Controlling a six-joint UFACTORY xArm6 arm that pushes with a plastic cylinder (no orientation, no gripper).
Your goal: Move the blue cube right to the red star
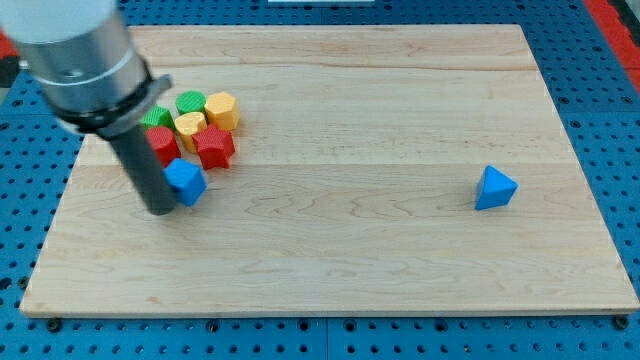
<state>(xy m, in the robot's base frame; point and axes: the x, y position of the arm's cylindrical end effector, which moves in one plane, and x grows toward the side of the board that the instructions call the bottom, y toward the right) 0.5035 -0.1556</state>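
Note:
The blue cube (186, 181) lies on the wooden board (340, 180) at the view's left, just below and left of the red star (214, 146). The two look close, nearly touching. My tip (160, 209) rests on the board right against the blue cube's left side. The dark rod rises from it to the grey arm body at the view's top left and hides part of the block cluster behind it.
A cluster sits above the cube: a red block (162, 144), a yellow heart (189, 126), a yellow hexagon (221, 108), a green round block (190, 102) and a green block (156, 117). A blue triangle (495, 188) lies at the view's right.

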